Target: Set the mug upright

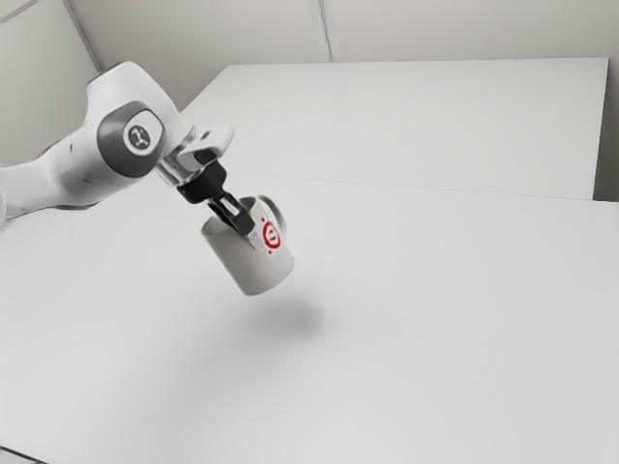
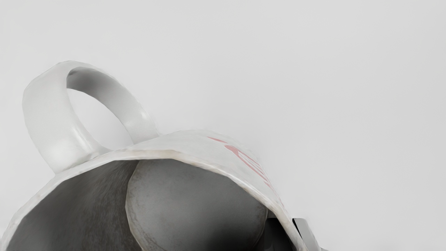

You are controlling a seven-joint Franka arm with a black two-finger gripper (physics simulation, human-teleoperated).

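White mug (image 1: 244, 263) held aloft, tilted: righting it looks like the step in hand.
The jaws grip its wall (image 2: 296, 233) from inside and out, above the tabletop (image 1: 435, 348); next likely calls for levelling the base, then lowering before release.

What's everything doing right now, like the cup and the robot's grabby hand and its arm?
Mug: held above the table, tipped, its mouth leaning toward the exterior view's left; no drink in the part of the inside that shows.
Gripper: shut on the mug's wall, one finger inside, one outside.
Arm: stretched out over the table, hand slanting down.
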